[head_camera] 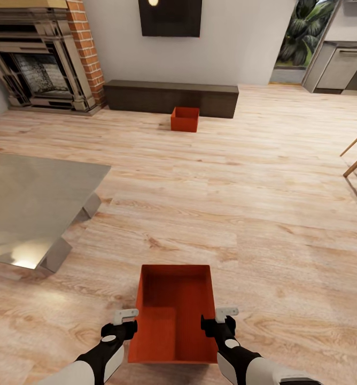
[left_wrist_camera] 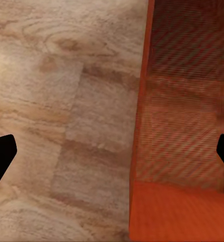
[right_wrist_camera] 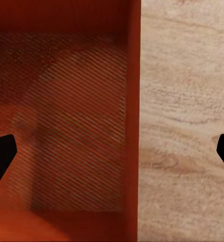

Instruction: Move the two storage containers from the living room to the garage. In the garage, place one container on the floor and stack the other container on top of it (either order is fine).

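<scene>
Between both arms: orange-red lidless container, thin plain walls, rectangular.

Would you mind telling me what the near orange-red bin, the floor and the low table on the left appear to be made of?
Near bin: probably matte plastic, thin plain walls, uniform colour. Floor: light wood planks, visible grain and knots. Low table: seemingly polished metal, grey with soft reflections.
</scene>
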Robot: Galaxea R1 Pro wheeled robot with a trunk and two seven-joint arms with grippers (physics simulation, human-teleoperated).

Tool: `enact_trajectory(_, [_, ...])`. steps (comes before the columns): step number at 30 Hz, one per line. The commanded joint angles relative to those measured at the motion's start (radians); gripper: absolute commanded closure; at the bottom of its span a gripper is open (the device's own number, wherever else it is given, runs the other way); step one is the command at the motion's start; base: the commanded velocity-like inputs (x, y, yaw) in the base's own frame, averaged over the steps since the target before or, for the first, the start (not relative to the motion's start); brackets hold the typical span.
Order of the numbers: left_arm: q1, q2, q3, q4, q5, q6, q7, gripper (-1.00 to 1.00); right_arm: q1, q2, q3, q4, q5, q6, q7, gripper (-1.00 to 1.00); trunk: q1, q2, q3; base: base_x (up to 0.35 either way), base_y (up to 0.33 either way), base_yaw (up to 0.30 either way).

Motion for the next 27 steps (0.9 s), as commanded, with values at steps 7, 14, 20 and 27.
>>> enact_trajectory(7, [-0.001, 0.001, -0.001, 0.000, 0.003, -0.005, 0.002, -1.00, -0.001, 0.000, -0.003, 0.001, 0.011, -0.003, -0.007, -1.00, 0.027, -0.050, -0.023, 0.000, 0.000, 0.000])
enact_trajectory(14, [-0.001, 0.001, -0.001, -0.001, 0.003, -0.005, 0.002, -1.00, -0.001, 0.000, -0.003, 0.001, 0.013, -0.004, -0.007, -1.00, 0.054, -0.099, -0.045, 0.000, 0.000, 0.000])
enact_trajectory(20, [-0.001, 0.002, -0.001, -0.001, 0.003, -0.005, 0.002, -1.00, -0.001, -0.001, -0.003, 0.001, 0.012, -0.005, -0.015, -1.00, 0.077, -0.141, -0.063, 0.000, 0.000, 0.000])
enact_trajectory(27, [-0.001, 0.003, -0.002, -0.001, 0.002, -0.005, 0.002, -1.00, -0.001, -0.002, -0.004, 0.001, 0.012, -0.006, -0.016, -1.00, 0.104, -0.190, -0.085, 0.000, 0.000, 0.000])
